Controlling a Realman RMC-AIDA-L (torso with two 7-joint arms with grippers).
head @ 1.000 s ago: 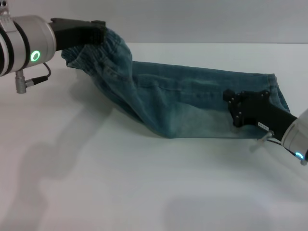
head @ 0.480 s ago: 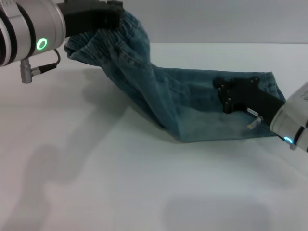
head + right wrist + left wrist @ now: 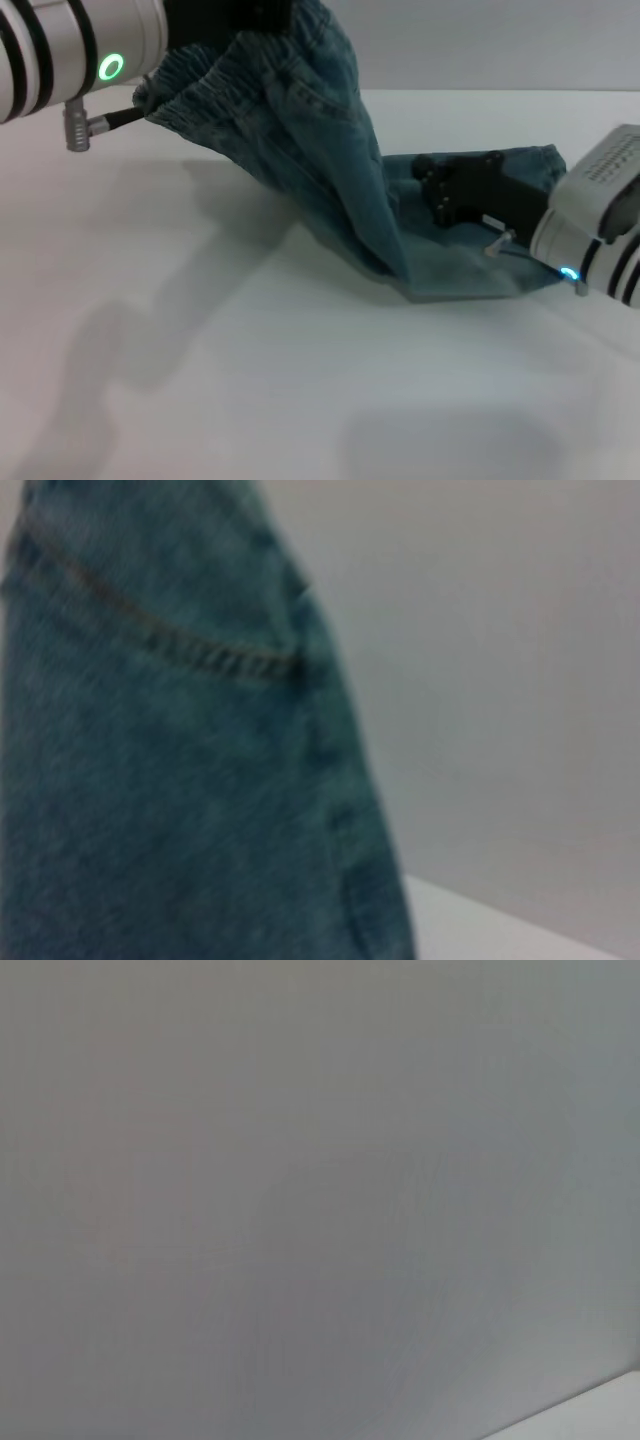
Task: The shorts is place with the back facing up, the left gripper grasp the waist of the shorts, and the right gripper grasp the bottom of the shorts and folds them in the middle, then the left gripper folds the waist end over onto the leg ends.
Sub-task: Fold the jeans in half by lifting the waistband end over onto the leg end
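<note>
While you look down from the head camera, your left tool point(image 3: 235, 15) sits high at the upper left, clamped on the gathered waist of the shorts point(image 3: 330, 160) and holding that end well above the worktop point(image 3: 250, 380). From there the denim hangs in a steep, draped slope down to the right, and its lower fold meets the worktop just beside your right tool point(image 3: 435, 190). The leg ends lie flat at the right, their far edge near the worktop's back border. Your right tool rests low on those leg ends, black fingers against the cloth; whether they pinch it or only press on it cannot be told.

You have wide bare worktop in front and to the left of the shorts, marked only by soft arm shadows. Room is tighter behind, where the back border runs close to the raised waist. Beyond it stands a plain grey wall point(image 3: 300, 1160), which fills the left wrist view. Your right wrist view shows hanging denim close up, a stitched seam crossing it, with wall behind.
</note>
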